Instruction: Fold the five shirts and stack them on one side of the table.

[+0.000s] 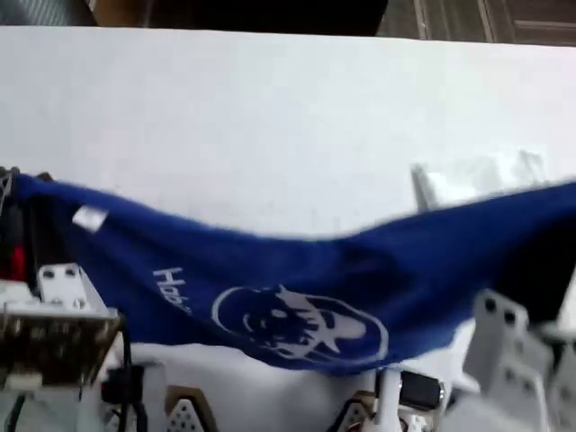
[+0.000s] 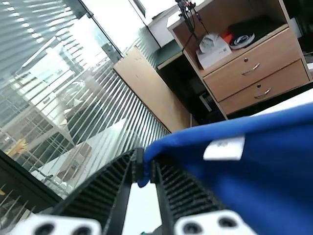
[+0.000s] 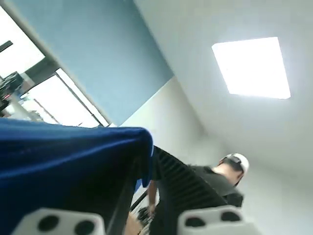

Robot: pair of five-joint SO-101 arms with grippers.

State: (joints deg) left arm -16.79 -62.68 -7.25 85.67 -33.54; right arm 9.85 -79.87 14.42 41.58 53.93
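Observation:
A blue shirt [image 1: 297, 279] with a white print hangs stretched in the air across the near side of the table, sagging in the middle. My left gripper [image 2: 145, 169] is shut on one corner of the blue shirt [image 2: 254, 166], near its white neck label [image 2: 224, 148]. My right gripper [image 3: 146, 169] is shut on the opposite corner of the blue shirt [image 3: 63, 161]. In the high view, the left arm [image 1: 45, 306] stands at the shirt's left end and the right arm [image 1: 513, 351] at its right end. A folded white shirt [image 1: 477, 175] lies on the table at the right.
The white table [image 1: 270, 126] stretches bare beyond the shirt. The arms' bases [image 1: 270, 409] stand at the near edge. Behind the table stand a wooden drawer cabinet [image 2: 254, 63] and glass walls with blinds [image 2: 54, 88].

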